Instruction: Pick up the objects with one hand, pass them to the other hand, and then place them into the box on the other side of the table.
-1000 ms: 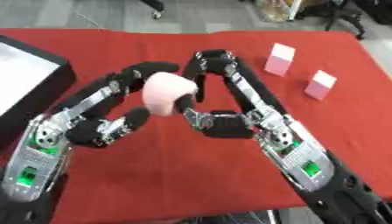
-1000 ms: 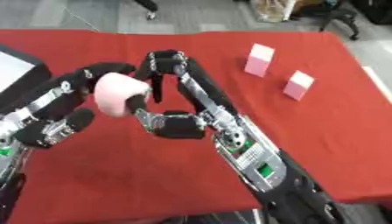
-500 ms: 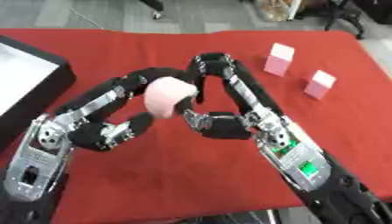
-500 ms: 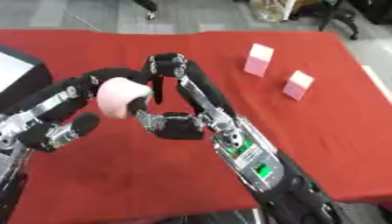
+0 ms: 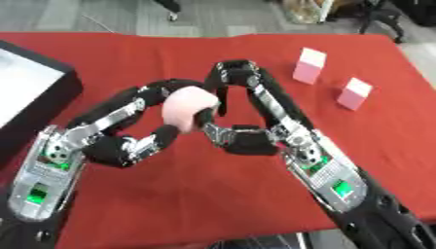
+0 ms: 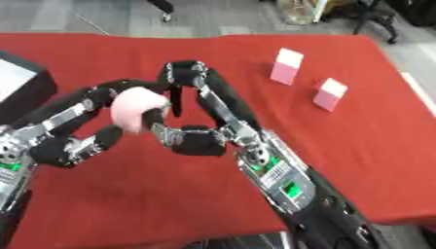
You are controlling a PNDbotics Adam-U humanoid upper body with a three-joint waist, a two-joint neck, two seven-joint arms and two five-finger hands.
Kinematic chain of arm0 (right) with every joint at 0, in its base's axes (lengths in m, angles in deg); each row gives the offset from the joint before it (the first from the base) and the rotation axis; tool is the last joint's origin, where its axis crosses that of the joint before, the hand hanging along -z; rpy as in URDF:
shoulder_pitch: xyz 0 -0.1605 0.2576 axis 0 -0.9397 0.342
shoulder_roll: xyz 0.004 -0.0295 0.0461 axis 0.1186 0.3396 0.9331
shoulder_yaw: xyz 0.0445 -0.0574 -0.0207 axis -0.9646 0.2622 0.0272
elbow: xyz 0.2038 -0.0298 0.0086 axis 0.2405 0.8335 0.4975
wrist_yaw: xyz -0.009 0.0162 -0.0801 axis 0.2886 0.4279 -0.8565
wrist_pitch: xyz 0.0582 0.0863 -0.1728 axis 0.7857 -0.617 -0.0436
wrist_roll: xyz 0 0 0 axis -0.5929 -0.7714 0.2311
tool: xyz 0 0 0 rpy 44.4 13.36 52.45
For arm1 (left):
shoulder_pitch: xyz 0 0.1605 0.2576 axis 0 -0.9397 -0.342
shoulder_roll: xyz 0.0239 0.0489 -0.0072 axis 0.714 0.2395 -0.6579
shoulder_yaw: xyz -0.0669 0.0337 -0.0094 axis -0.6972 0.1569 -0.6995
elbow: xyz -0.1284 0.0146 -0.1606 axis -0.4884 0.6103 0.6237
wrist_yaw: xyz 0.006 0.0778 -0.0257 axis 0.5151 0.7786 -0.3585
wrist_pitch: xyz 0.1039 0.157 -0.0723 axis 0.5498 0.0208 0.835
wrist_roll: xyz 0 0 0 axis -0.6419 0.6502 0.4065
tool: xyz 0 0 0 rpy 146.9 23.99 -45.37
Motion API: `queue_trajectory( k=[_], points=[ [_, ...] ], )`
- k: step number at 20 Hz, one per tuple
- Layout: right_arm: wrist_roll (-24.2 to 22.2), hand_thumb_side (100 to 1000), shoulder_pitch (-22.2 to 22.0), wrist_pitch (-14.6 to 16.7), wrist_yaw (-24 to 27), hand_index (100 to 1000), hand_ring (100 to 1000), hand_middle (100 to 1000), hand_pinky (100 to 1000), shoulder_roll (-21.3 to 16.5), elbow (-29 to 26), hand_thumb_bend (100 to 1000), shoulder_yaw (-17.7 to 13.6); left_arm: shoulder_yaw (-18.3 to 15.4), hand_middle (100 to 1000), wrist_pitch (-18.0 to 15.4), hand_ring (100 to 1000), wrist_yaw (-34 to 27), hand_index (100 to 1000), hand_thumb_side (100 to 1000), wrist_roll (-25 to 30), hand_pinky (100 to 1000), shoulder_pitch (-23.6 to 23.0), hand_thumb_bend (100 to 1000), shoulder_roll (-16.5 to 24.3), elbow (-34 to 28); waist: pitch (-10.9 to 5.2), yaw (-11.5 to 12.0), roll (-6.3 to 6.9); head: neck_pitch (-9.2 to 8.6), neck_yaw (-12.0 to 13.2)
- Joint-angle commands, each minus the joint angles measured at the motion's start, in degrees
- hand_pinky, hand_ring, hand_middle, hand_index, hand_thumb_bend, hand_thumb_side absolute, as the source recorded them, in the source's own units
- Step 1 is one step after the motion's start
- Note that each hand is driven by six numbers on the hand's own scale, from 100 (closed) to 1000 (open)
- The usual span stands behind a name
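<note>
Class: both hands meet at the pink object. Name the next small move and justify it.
Probably the left hand should move further in and close: it is still open at the pink object, and the box lies on the left.

Recorded: red table cloth (image 5: 128, 63); pale pink rounded object (image 5: 187, 108) above it; two pink-and-white cartons (image 5: 309, 65) (image 5: 354, 93) toward the cloth's far right; black box (image 5: 34, 104) with pale interior at the cloth's left edge.

I see the box (image 5: 34, 92) at the table's (image 5: 170, 194) left edge, two blocks (image 5: 309, 65) (image 5: 354, 93) far right, both hands (image 5: 140, 146) (image 5: 243, 141) meeting between.
</note>
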Motion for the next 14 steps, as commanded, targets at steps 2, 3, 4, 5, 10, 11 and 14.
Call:
queue_trajectory(
  k=[2, 3, 4, 5, 10, 11, 14],
  points=[
    [-0.18, 100, 0.95, -0.03, 0.12, 206, 314, 484, 643, -0.02, -1.15, 100, 0.04, 0.63, 909, 0.24, 1000, 3.88, 1000, 842, -2.46, 894, 1.09, 107, -0.41, 0.32, -0.78, -0.14, 0.12, -0.16, -0.17],
    [-0.25, 100, 0.95, -0.02, 0.15, 206, 314, 484, 643, -0.02, -1.18, 100, 0.06, 0.77, 904, 0.29, 1000, 4.70, 1000, 834, -3.02, 892, 1.16, 100, -0.48, 0.48, -0.78, -0.17, 0.12, -0.16, -0.16],
    [-0.29, 100, 0.94, -0.02, 0.18, 206, 314, 484, 643, -0.02, -1.22, 100, 0.07, 0.87, 898, 0.35, 1000, 5.48, 1000, 825, -3.56, 890, 1.23, 100, -0.53, 0.62, -0.77, -0.19, 0.12, -0.16, -0.13],
    [-0.30, 100, 0.94, -0.03, 0.21, 207, 314, 484, 643, -0.02, -1.25, 100, 0.07, 1.01, 889, 0.35, 1000, 6.19, 1000, 815, -4.05, 884, 1.30, 100, -0.58, 0.72, -0.77, -0.22, 0.12, -0.16, -0.10],
    [-0.35, 100, 0.93, -0.02, 0.33, 208, 314, 483, 644, -0.01, -1.27, 100, 0.10, 1.50, 786, 0.19, 954, 8.14, 889, 776, -6.36, 806, 1.36, 100, -0.76, 0.97, -0.72, -0.30, 0.16, -0.16, -0.12],
    [-0.37, 100, 0.93, -0.01, 0.34, 208, 314, 483, 644, -0.01, -1.25, 100, 0.11, 1.56, 756, 0.30, 931, 8.22, 847, 764, -6.91, 787, 1.37, 100, -0.79, 1.02, -0.72, -0.31, 0.17, -0.16, -0.11],
    [-0.37, 100, 0.91, 0.01, 0.36, 209, 314, 483, 645, 0.01, -1.17, 100, 0.11, 1.80, 678, 0.78, 878, 8.00, 726, 718, -8.35, 748, 1.43, 100, -0.85, 1.17, -0.72, -0.34, 0.16, -0.16, -0.10]
  ],
)
